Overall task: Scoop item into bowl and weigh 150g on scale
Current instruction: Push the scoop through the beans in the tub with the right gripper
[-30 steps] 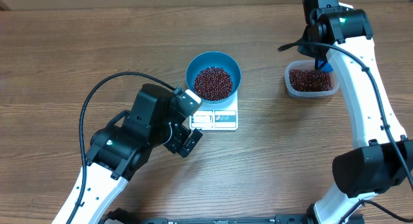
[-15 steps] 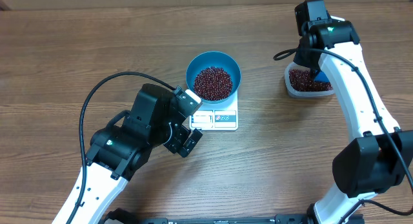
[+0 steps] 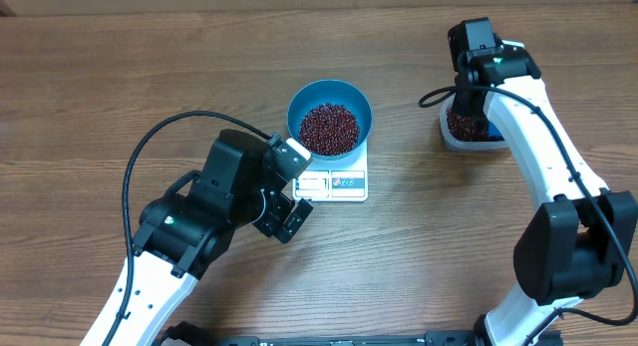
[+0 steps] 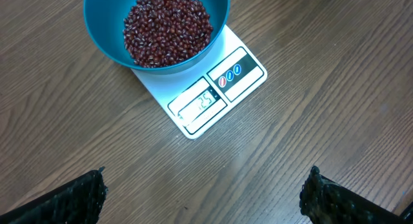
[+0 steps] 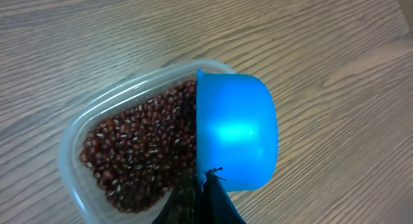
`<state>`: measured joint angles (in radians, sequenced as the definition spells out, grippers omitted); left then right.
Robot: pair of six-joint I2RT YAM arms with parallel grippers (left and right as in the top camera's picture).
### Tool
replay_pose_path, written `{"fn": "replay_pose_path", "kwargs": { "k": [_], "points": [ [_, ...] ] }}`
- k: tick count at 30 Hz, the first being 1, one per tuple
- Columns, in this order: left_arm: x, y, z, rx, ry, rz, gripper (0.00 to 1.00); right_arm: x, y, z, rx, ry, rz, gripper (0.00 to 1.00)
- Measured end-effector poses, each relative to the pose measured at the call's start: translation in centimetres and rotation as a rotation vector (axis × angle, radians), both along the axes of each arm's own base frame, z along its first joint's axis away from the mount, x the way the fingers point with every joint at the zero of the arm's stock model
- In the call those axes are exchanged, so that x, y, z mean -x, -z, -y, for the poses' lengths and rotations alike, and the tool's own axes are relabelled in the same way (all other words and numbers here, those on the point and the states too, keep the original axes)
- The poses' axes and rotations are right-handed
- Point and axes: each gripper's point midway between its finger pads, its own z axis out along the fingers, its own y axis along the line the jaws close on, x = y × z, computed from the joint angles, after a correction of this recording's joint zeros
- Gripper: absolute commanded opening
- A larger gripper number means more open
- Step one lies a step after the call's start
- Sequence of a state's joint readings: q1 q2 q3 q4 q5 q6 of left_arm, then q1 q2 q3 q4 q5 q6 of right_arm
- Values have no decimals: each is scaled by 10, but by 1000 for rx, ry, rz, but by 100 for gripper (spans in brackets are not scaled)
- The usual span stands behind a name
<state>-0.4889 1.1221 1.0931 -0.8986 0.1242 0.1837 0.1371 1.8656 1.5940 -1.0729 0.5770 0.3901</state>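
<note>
Wooden tabletop [image 3: 100, 87]: right claw [image 5: 205, 185], clamped on small bright-blue plastic scoop [image 5: 235, 130], has swung over clear plastic tub [image 5: 68, 137] of dark red-brown beans [image 5: 139, 153] beneath it; another scoop seems due. Left claw [image 4: 203, 198], spread apart, faces teal round bowl [image 3: 299, 99] on flat white scale [image 3: 344, 183].

Overhead, left wrist — both over scale [image 3: 335, 184]

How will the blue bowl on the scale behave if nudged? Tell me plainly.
The bowl probably resists tipping, because the beans sit low in it. It may slide instead, since the scale top looks smooth and the bowl's rim reaches past its sides. A sharp shove could shift the loose beans, though they lie well below the rim.
</note>
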Motion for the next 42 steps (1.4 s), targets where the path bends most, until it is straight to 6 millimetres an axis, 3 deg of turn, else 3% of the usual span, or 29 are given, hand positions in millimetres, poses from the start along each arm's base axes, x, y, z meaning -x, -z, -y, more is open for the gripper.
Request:
{"fn": "replay_pose_path", "kwargs": {
  "k": [7,16,35,42],
  "points": [
    [0,0,0,0,0,0,100,3,16,1,18,-27,-28,4],
    [0,0,0,0,0,0,100,4,21,-2,11,-46,-37,4],
    [0,0,0,0,0,0,100,1,37,-36,-192,-154,-67,4],
    [0,0,0,0,0,0,99,0,37,-38,-243,-155,-64,4]
  ]
}}
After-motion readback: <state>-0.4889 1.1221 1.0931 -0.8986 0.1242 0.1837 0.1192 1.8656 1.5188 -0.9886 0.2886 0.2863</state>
